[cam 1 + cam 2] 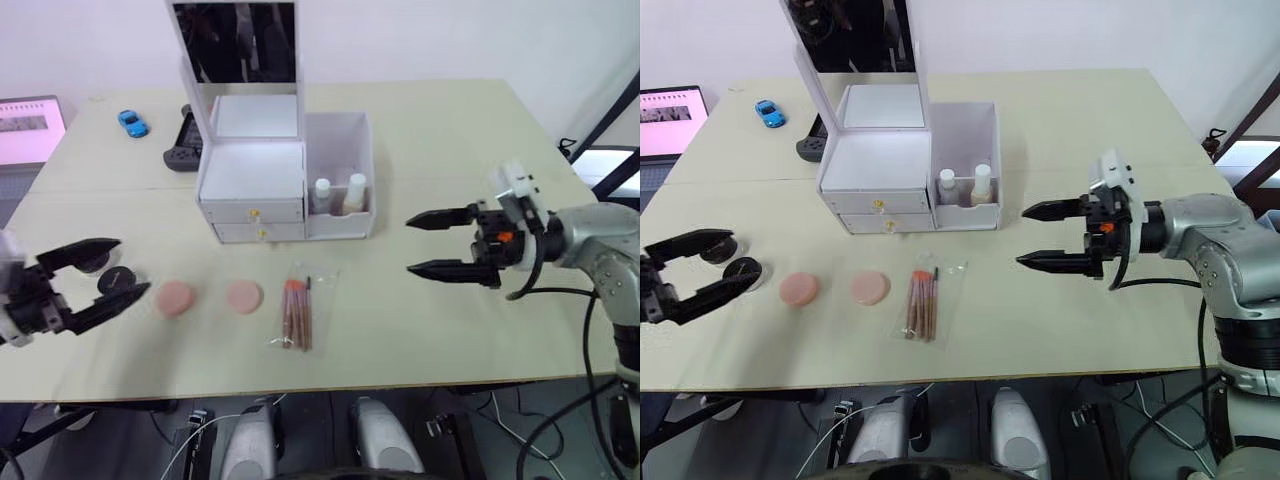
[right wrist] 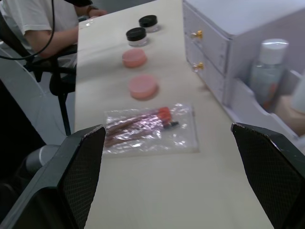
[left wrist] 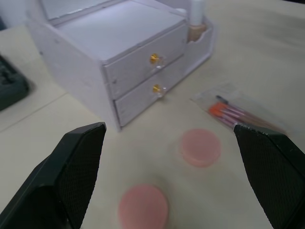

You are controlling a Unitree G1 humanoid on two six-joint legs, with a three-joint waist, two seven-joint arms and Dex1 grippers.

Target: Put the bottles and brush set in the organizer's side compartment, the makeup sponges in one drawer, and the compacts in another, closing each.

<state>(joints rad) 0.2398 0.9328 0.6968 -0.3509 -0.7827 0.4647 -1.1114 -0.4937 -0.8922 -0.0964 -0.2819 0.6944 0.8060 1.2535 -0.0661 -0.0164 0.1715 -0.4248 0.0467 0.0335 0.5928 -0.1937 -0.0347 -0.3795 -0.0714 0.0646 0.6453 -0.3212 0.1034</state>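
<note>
White organizer [image 1: 252, 190] at table [image 1: 430, 140] centre, mirror lid [image 1: 236, 42] up, both drawers [image 1: 252, 222] closed. Side compartment [image 1: 340, 175] holds two bottles [image 1: 339, 195] standing upright; nothing else visible in it. Brush set [image 1: 296, 313] in clear bag lies flat on table in front of the organizer, outside any compartment. Two pink makeup sponges [image 1: 208, 297] sit to its left, apart from each other. Two black-lidded compacts [image 2: 142, 28] further left, near left gripper [image 1: 97, 275]. Left gripper fingers spread wide, empty. Right gripper [image 1: 431, 243] right of organizer, above table, fingers apart, holding nothing. Blue toy car [image 1: 132, 122] and black controller [image 1: 182, 145] at table back.
</note>
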